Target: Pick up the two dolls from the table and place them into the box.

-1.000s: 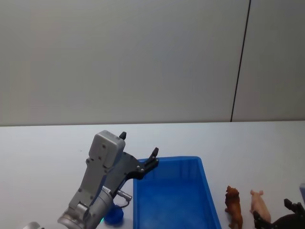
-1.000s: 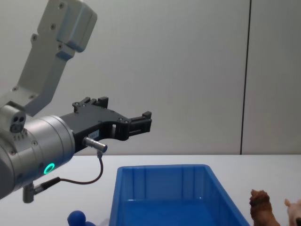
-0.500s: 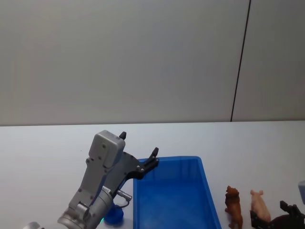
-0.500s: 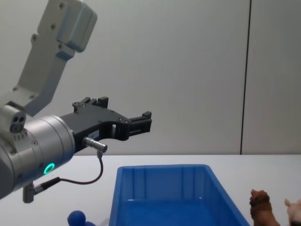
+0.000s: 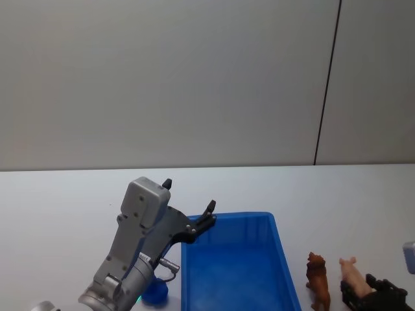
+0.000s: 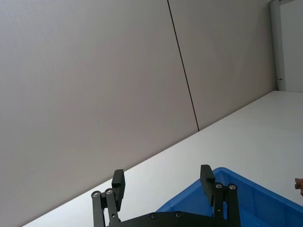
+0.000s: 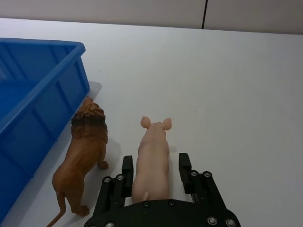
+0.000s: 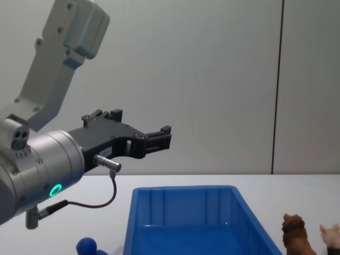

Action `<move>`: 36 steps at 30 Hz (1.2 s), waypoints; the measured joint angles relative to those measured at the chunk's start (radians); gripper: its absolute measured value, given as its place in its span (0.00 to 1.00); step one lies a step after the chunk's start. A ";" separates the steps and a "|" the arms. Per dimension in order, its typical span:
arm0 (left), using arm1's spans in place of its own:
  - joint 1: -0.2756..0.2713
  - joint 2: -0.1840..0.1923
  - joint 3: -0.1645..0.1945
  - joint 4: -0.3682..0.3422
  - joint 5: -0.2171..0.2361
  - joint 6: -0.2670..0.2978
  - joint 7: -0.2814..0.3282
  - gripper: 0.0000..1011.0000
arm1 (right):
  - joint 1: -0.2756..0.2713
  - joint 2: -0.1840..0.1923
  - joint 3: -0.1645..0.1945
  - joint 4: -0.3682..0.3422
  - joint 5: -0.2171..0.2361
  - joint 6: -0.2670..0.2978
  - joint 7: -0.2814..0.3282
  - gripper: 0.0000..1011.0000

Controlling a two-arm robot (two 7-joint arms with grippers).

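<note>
The pale pink pig (image 7: 154,153) and the reddish-brown shaggy animal (image 7: 85,151), the two dolls, stand side by side on the white table (image 7: 227,94), just right of the blue box (image 7: 33,90). My right gripper (image 7: 155,166) is open with its fingers on either side of the pig's rear, and a small gap shows beside the pig. From the head, the pig (image 5: 350,272), the brown doll (image 5: 317,278) and the right gripper (image 5: 371,293) sit at the lower right. My left gripper (image 5: 189,195) hangs open and holds nothing, above the box's (image 5: 259,215) back left corner.
A small dark-blue round knob (image 5: 155,293) lies on the table left of the box, under the left arm. The table stretches bare behind and to the right of the dolls. A plain wall with a dark vertical seam stands behind.
The right gripper has moved in toward the pig, and its fingers now straddle the pig's rear. The left arm, box and dolls have not moved.
</note>
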 joint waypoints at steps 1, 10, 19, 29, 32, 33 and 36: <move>0.000 0.000 0.000 0.000 0.000 0.000 0.000 0.99 | 0.001 -0.001 0.000 0.001 0.001 0.000 0.001 0.56; 0.000 0.000 0.000 0.000 0.000 0.000 0.000 0.99 | 0.006 -0.008 -0.001 0.002 0.009 -0.002 0.003 0.36; 0.000 0.000 0.000 0.000 0.000 0.000 0.000 0.99 | 0.002 -0.008 0.001 -0.039 -0.007 -0.036 -0.016 0.36; 0.000 0.000 0.000 0.000 0.000 0.000 0.000 0.99 | 0.021 -0.010 0.002 -0.118 -0.035 -0.060 -0.003 0.36; 0.000 0.000 0.000 0.000 0.000 0.000 0.000 0.99 | 0.033 -0.014 0.001 -0.131 -0.041 -0.059 0.013 0.36; 0.000 0.000 0.000 0.000 0.000 0.000 0.000 0.99 | 0.047 -0.020 -0.002 -0.141 -0.046 -0.054 0.029 0.36; 0.000 0.000 0.000 0.000 0.000 0.000 0.000 0.99 | 0.071 -0.031 -0.010 -0.149 -0.054 -0.041 0.058 0.36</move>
